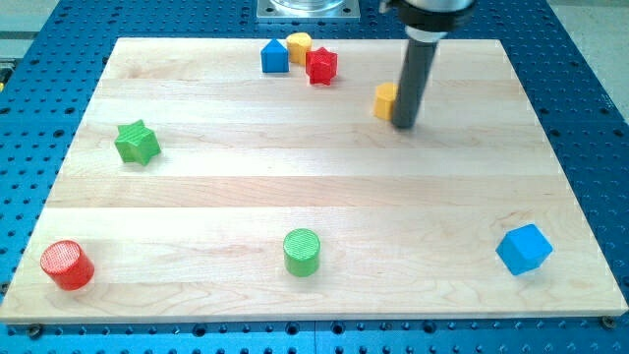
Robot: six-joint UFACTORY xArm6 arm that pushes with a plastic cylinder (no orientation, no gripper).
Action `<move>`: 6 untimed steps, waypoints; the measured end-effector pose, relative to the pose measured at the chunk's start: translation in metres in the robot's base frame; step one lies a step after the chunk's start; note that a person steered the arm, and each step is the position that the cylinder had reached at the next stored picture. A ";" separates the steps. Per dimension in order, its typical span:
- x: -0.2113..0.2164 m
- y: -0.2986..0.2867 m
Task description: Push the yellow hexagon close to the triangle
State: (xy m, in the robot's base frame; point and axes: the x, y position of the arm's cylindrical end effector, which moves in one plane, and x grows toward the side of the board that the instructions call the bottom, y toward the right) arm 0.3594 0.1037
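Note:
A yellow block, seemingly the hexagon, lies in the upper right part of the wooden board, partly hidden by my rod. My tip rests on the board just to its right, touching or nearly touching it. The blue triangle-like block sits near the view's top edge, well to the left of the tip. A second yellow block touches the blue one on its right, and a red star sits just right of that pair.
A green star lies at the left. A red cylinder stands at the bottom left, a green cylinder at the bottom middle, and a blue cube at the bottom right. The board lies on a blue perforated table.

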 end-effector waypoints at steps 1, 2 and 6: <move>-0.010 -0.043; -0.003 0.024; -0.031 -0.120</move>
